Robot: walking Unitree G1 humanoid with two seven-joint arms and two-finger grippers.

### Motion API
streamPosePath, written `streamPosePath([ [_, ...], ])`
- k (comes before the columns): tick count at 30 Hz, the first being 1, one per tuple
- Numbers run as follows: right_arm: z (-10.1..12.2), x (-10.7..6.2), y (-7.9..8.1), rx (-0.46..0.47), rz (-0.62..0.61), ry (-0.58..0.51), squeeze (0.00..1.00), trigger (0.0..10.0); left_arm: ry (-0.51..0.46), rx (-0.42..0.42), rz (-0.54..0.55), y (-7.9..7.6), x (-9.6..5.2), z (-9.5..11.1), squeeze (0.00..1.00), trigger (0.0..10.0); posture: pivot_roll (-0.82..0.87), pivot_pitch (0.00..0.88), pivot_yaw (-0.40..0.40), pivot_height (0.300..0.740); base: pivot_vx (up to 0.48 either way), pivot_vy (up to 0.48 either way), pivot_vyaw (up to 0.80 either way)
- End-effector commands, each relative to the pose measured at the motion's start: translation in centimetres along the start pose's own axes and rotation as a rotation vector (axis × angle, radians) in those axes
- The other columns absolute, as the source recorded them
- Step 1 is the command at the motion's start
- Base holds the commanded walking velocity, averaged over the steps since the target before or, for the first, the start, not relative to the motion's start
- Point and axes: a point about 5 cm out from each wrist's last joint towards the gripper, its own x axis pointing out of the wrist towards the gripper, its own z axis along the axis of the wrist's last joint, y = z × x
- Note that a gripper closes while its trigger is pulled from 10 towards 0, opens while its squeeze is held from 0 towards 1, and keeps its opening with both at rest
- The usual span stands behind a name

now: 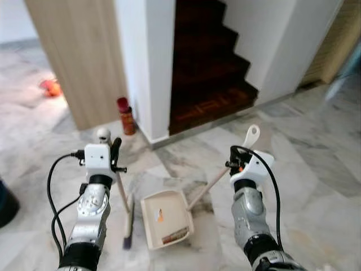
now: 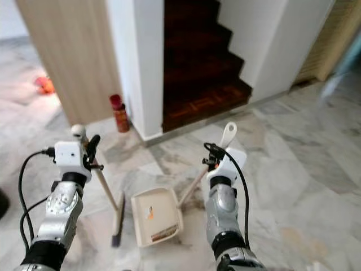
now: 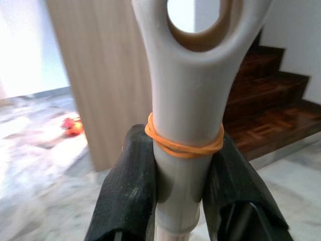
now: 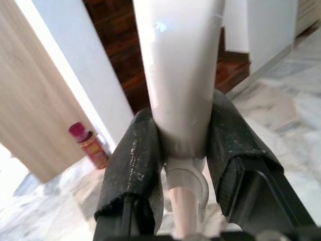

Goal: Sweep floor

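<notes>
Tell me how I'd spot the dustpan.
Find the dark wooden staircase, then look down to the marble floor before it. The dustpan lies there, cream and flat, beside the broom; its long handle rises to the right end effector.

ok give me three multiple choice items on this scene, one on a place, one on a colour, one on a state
1. Where is the dustpan?
A. on the stairs
B. on the floor between the arms
C. against the wooden panel

2. What colour is the band on the broom handle?
A. orange
B. blue
C. green

3. What is the right gripper doing?
A. hanging open
B. resting on the floor
C. clamping the dustpan handle

Answers: 1 B, it lies on the marble floor ahead; 2 A, orange band at the left gripper; 3 C, fingers press both sides.
</notes>
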Motion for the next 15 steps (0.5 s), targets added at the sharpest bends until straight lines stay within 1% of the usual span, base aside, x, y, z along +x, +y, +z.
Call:
streamPosePath([
  [1, 0.91, 0.41, 0.1, 0.024, -0.004, -0.04, 0.0, 10.0, -0.039, -0.004, -0.012, -0.48, 0.43, 0.89, 0.0, 10.0, 0.06, 0.004, -0.061, 0.74, 0.0, 0.0, 0.66],
  [3, 0.88, 0.4, 0.03, 0.025, -0.005, -0.037, 0.0, 10.0, -0.038, -0.004, -0.013, -0.53, 0.41, 0.88, 0.0, 10.0, 0.06, 0.005, -0.06, 0.74, 0.0, 0.0, 0.61],
  [11, 0.71, 0.46, -0.1, 0.043, -0.018, -0.017, 0.0, 10.0, -0.029, -0.012, -0.013, -0.6, 0.41, 0.79, 0.0, 10.0, 0.06, 0.009, -0.06, 0.74, 0.0, 0.0, 0.0],
  [15, 0.71, 0.46, -0.06, 0.052, -0.017, -0.018, 0.0, 10.0, -0.023, -0.012, -0.013, -0.64, 0.41, 0.75, 0.0, 10.0, 0.06, 0.006, -0.061, 0.74, 0.0, 0.357, 0.0],
])
